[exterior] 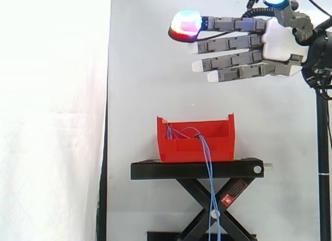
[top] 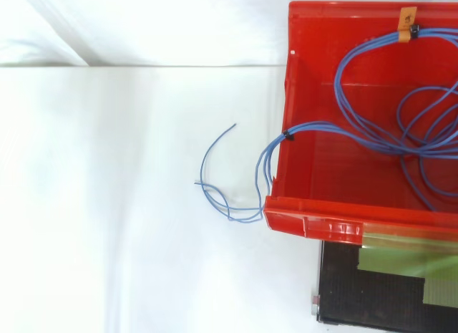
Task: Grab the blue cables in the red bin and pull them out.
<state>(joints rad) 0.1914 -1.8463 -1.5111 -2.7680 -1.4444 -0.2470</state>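
Note:
A red bin (exterior: 196, 143) stands on a black scissor stand (exterior: 197, 170). Thin blue cables (top: 401, 125) lie coiled inside the bin (top: 315, 168), tied with an orange tag near its far wall. A bundle of them runs over the bin's front edge and hangs down past the stand (exterior: 211, 189); in the top view their loose ends (top: 222, 182) trail beyond the bin's left wall. My hand (exterior: 277, 41) hovers high above the bin and to its right, well clear of the cables. Its fingers stretch out straight toward the left, holding nothing, and one fingertip (exterior: 185, 24) glows red and cyan.
A white curtain hangs behind the stand, with a brighter panel on the left of the side view. A black pole (exterior: 323, 147) rises at the right edge under the arm.

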